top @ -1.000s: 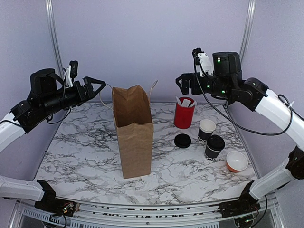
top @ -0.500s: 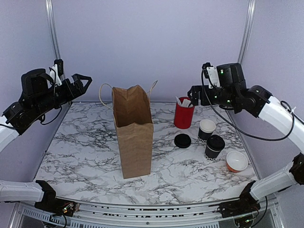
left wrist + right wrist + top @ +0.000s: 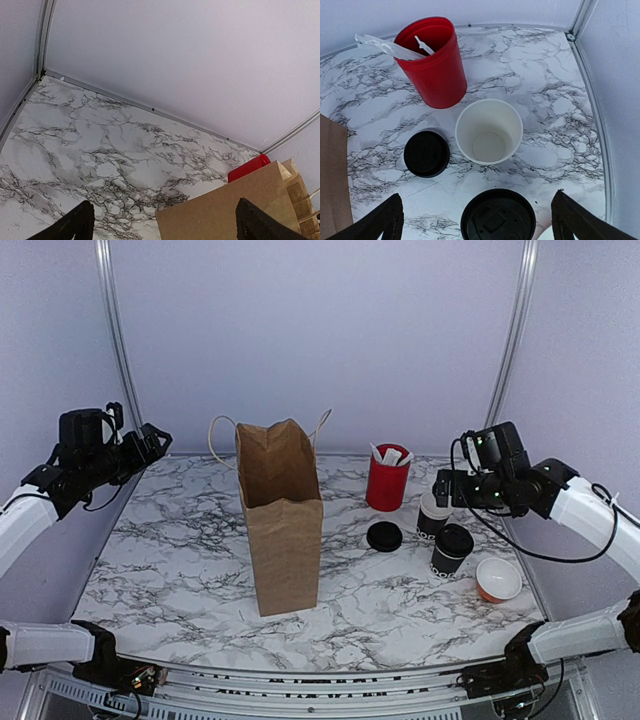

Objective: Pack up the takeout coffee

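The takeout coffee (image 3: 451, 550), a black cup with a black lid, stands at the right of the table. It fills the bottom middle of the right wrist view (image 3: 498, 216). My right gripper (image 3: 444, 488) hovers open and empty above the cups, its jaws spread wide to either side of the lidded cup (image 3: 477, 202). My left gripper (image 3: 153, 438) is open and empty at the far left, away from the brown paper bag (image 3: 281, 520). In the left wrist view (image 3: 165, 222) it faces the bag's side (image 3: 225, 212).
A twin black cup without a lid (image 3: 434, 512) (image 3: 489, 131) stands just behind the coffee. A loose black lid (image 3: 384, 536) (image 3: 426, 154) lies to its left. A red tub of sachets (image 3: 387, 478) (image 3: 432, 62) stands behind. An orange bowl (image 3: 498, 580) sits near the right edge.
Both arms have dropped and pulled outward. The left gripper moved left and down, away from the bag. The right gripper moved right and down, over the cups.
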`<state>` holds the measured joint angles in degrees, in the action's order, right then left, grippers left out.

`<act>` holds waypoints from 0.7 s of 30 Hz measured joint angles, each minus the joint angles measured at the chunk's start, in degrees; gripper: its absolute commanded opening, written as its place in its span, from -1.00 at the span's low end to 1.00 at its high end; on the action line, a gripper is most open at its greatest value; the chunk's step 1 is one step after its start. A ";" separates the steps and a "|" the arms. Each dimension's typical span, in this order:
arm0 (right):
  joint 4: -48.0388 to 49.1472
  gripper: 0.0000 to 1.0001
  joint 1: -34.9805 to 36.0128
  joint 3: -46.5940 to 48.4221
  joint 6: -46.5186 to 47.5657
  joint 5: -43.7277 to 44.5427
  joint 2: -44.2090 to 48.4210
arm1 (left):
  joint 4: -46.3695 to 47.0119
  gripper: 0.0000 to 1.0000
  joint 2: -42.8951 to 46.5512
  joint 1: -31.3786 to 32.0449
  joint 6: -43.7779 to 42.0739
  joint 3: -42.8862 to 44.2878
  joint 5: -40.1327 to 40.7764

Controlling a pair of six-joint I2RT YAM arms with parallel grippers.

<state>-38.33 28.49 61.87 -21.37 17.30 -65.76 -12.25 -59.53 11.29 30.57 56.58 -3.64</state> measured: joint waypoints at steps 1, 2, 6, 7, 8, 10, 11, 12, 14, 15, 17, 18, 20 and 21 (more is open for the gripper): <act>-0.28 1.00 -0.87 -0.79 -0.31 -0.15 0.20 | 0.00 0.98 -0.17 -0.31 -0.09 -0.55 -0.46; -0.52 0.99 -1.55 -1.31 -0.57 -0.24 0.28 | 0.00 0.98 -0.39 -0.72 -0.22 -1.36 -1.25; -1.36 0.98 -3.89 -2.97 -1.46 -0.74 0.37 | 0.48 0.99 -1.18 -1.66 -0.85 -3.78 -3.04; -1.55 0.98 -4.22 -3.54 -1.62 -0.94 0.42 | 0.76 0.98 -1.31 -1.84 -1.07 -4.44 -3.48; -1.75 0.98 -4.39 -4.11 -1.73 -1.18 0.42 | 1.07 0.98 -1.44 -2.01 -1.25 -5.18 -3.91; -2.29 0.98 -4.46 -5.05 -2.03 -1.44 0.37 | 1.51 0.98 -1.77 -2.45 -1.46 -6.25 -4.57; -2.69 0.98 -4.46 -5.51 -2.27 -1.57 0.33 | 1.57 0.98 -1.97 -2.64 -1.51 -6.51 -4.92; -2.93 0.98 -4.48 -5.84 -2.43 -1.64 0.24 | 1.75 0.98 -2.21 -2.86 -1.55 -6.73 -5.25; -3.10 0.98 -4.50 -6.56 -2.67 -1.79 -0.02 | 2.01 0.98 -2.49 -3.17 -1.70 -6.99 -5.84; -3.13 0.98 -4.50 -6.91 -2.71 -1.81 -0.11 | 2.16 0.98 -2.58 -3.28 -1.73 -7.06 -6.01; -3.19 0.97 -4.52 -7.61 -2.75 -1.81 -0.20 | 2.71 0.99 -2.62 -3.48 -1.77 -7.28 -6.45; -3.21 0.96 -4.52 -8.00 -2.80 -1.88 -0.28 | 2.97 0.98 -2.62 -3.50 -1.88 -7.32 -6.58; -3.17 0.92 -4.55 -8.66 -2.91 -2.27 -0.57 | 3.28 0.98 -2.62 -3.58 -1.99 -7.37 -6.88; -3.17 0.88 -4.57 -8.85 -2.91 -2.47 -0.70 | 3.37 0.98 -2.62 -3.65 -2.10 -7.39 -6.93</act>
<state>-41.50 23.92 53.01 -24.27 14.83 -66.46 -8.88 -62.15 7.64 28.47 49.19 -10.57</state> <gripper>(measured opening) 0.975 0.992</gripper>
